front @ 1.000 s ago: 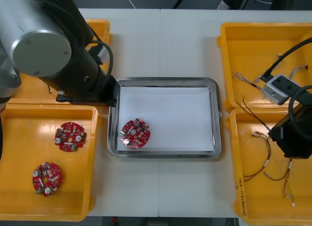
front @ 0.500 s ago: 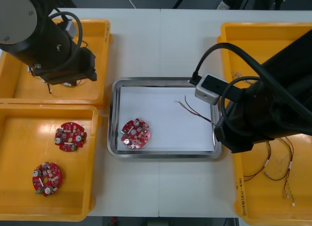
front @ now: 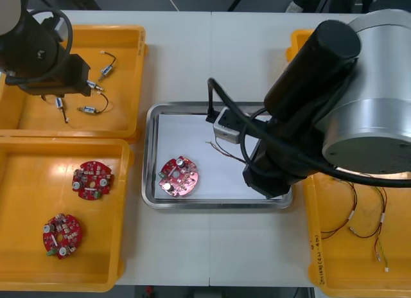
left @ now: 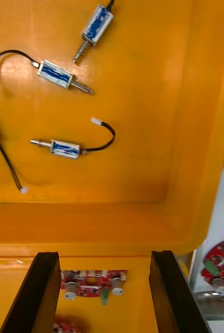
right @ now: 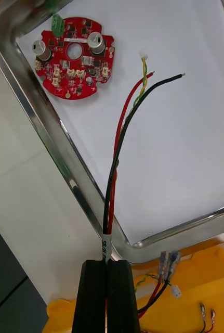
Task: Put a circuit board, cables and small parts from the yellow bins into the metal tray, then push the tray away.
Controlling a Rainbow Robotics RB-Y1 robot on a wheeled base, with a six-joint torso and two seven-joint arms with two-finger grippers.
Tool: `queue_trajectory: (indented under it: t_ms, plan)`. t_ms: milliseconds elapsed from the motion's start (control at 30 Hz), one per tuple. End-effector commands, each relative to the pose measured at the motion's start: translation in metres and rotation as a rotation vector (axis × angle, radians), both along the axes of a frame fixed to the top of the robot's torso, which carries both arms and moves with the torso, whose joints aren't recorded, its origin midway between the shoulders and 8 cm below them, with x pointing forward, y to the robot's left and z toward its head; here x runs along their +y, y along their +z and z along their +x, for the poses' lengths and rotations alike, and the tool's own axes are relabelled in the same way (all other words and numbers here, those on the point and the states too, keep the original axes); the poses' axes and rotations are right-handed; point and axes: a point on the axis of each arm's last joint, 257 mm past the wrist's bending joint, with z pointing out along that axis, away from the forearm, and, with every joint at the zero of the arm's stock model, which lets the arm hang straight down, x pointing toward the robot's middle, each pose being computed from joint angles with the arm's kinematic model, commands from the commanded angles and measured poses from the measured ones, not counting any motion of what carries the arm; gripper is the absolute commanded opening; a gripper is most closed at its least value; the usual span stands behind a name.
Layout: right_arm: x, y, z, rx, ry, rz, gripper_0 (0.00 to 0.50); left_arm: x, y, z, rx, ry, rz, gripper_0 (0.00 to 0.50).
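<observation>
While the right tool (right: 107, 265) pinches a red, black and yellow cable (right: 123, 125) above the metal tray's (front: 149, 158) near right corner, its loose ends reach over the tray's white inside, near the round red circuit board (front: 178, 177). Farther left of the tray, the left tool (left: 104, 260) hangs spread wide over a yellow bin (front: 131, 79) of small metal parts (left: 65, 149).

We see the right gripper (right: 107, 266) as matt black. The cable (right: 117, 166) pinched in it has smooth, glossy insulation. Ahead of it, the tray (right: 57, 156) has a polished, mirror-like metal rim and a matt white, paper-like floor. The red circuit board (right: 74, 57) carries shiny metal cans. Beyond the left gripper (left: 104, 257), the bin (left: 143, 104) is smooth semi-gloss plastic. The small metal parts (left: 65, 149) have bright bare pins.
</observation>
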Motion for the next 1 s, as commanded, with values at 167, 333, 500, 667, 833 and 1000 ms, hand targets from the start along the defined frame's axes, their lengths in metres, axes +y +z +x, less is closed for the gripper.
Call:
queue_trajectory:
  t_ms: [167,333,500,667,833,1000]
  plan:
    - [-0.001,-0.01,0.016,-0.073,0.16,-0.154,0.0,0.053,0.03,0.014,-0.055,0.047,0.087,0.5]
    - [0.002,-0.018,0.02,-0.066,0.226,-0.173,0.0,0.072,0.022,0.014,-0.027,0.049,0.117,0.5]
    - [0.015,-0.027,0.023,-0.07,0.31,-0.169,0.0,0.091,0.01,0.015,0.016,0.042,0.166,0.5]
    - [0.02,-0.039,0.029,-0.07,0.318,-0.165,0.0,0.098,0.013,0.027,0.009,0.041,0.17,0.5]
    - [0.022,-0.055,0.039,-0.099,0.324,-0.189,0.0,0.104,0.018,0.043,-0.015,0.055,0.158,0.5]
    - [0.022,-0.071,0.046,-0.086,0.315,-0.188,0.0,0.114,0.021,0.056,-0.038,0.051,0.18,0.5]
